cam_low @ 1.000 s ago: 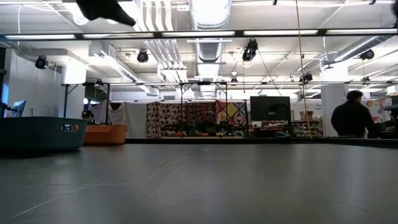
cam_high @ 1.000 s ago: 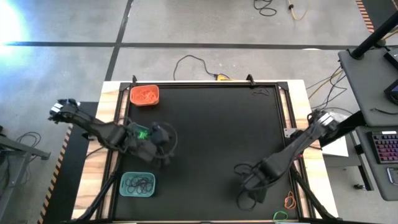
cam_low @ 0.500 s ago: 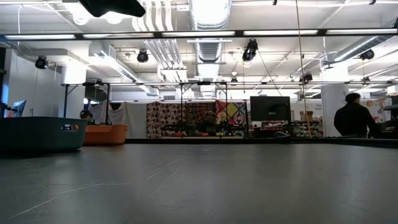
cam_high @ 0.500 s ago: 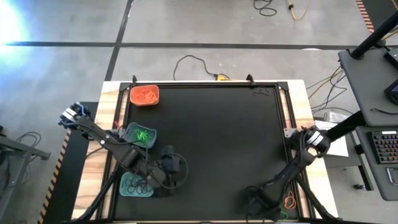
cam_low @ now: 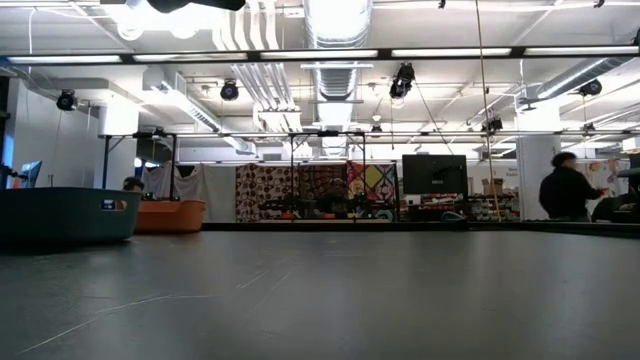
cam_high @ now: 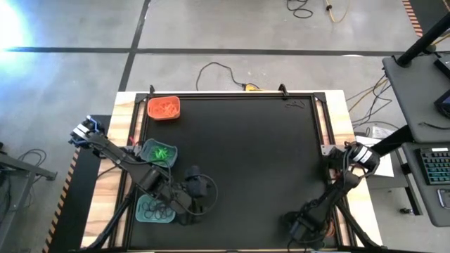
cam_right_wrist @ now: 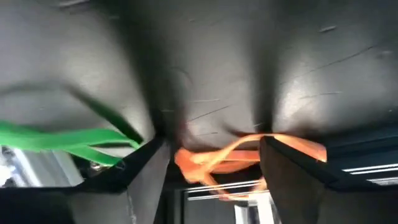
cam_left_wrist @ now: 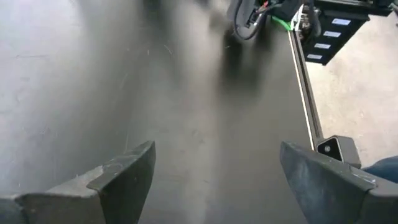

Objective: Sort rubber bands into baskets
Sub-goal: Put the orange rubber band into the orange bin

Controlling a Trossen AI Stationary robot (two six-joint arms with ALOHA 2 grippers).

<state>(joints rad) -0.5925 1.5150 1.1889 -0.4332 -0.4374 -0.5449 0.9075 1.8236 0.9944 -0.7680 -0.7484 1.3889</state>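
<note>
My right gripper [cam_high: 301, 228] is low at the table's near right corner, open. In its wrist view [cam_right_wrist: 214, 155] an orange rubber band [cam_right_wrist: 249, 152] lies on the black mat between its fingers, and a green rubber band [cam_right_wrist: 62, 140] lies beside them. My left gripper [cam_high: 199, 188] is open and empty [cam_left_wrist: 214, 162] over bare mat, just right of the teal basket of black bands [cam_high: 149, 209]. The teal basket of green bands [cam_high: 159, 152] and the orange basket of orange bands [cam_high: 163, 107] stand farther back along the left side. My right gripper comes from above, with the orange rubber band between its open fingers [cam_right_wrist: 146, 171]. Whether a finger touches the band, I cannot tell. The band lies flat on the mat.
The table's metal rail [cam_right_wrist: 205, 193] runs close by the right gripper. The black mat [cam_high: 246, 154] is bare in the middle. In the low view a teal basket [cam_low: 65, 215] and the orange basket [cam_low: 170, 215] show at the left, and a person [cam_low: 565, 190] stands far behind the table.
My left gripper has gone from over the green-band basket toward the near edge, and now stands beside the basket of black bands. My right gripper has gone toward the near right corner and now covers the orange and green bands in the high view.
</note>
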